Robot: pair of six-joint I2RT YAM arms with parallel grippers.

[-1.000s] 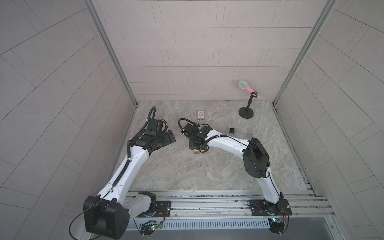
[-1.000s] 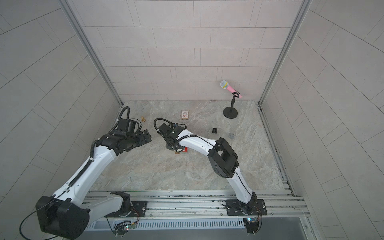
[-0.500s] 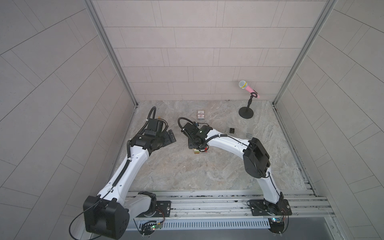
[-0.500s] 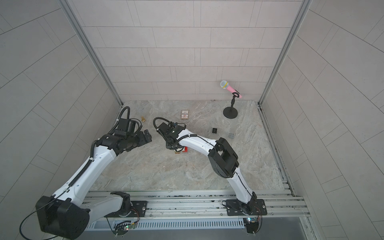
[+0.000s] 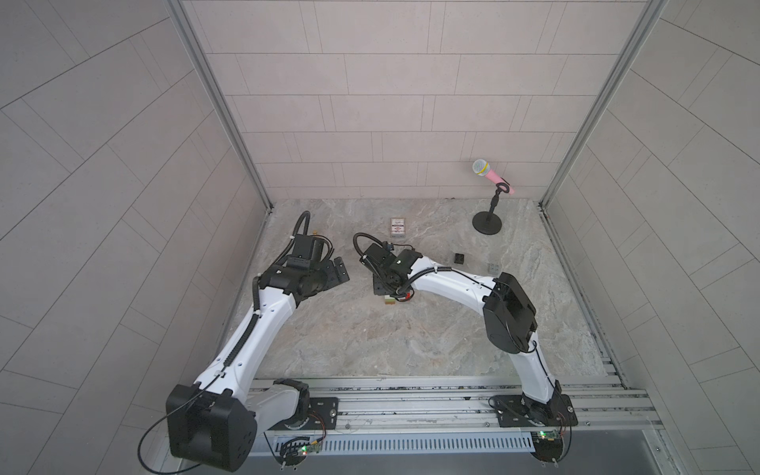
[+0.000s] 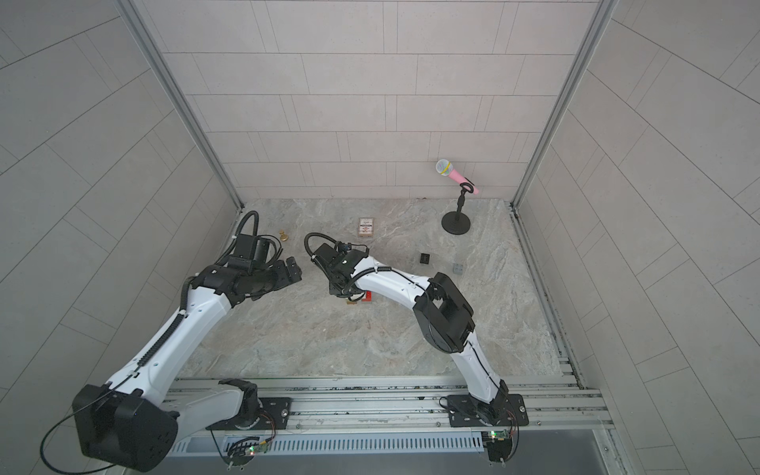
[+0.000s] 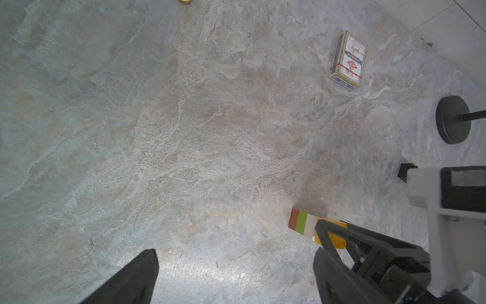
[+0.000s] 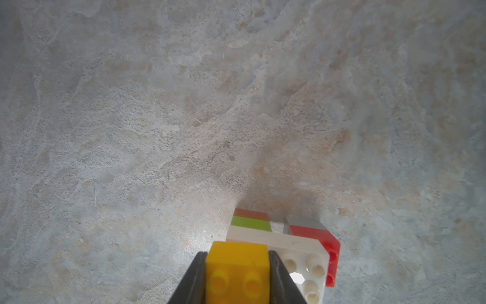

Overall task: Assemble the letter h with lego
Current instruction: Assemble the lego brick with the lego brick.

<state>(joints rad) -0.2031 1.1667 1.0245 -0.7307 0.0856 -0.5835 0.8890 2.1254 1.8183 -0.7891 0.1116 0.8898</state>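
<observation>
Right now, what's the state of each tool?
Left tool: open, empty.
Right tool: closed on the yellow brick.

Your letter h (image 8: 276, 238) stands upright: yellow-white-green-brown column, red-grey leg. A loose black brick (image 5: 459, 258) and grey brick (image 5: 492, 268) sit at its two o'clock.

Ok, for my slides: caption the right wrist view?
Fingers of the right gripper grip the yellow brick capping the lego h's white-green-brown column, red-and-grey leg alongside.

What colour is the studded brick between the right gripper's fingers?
Yellow. The square plastic brick in the right gripper shows best in the right wrist view.
</observation>
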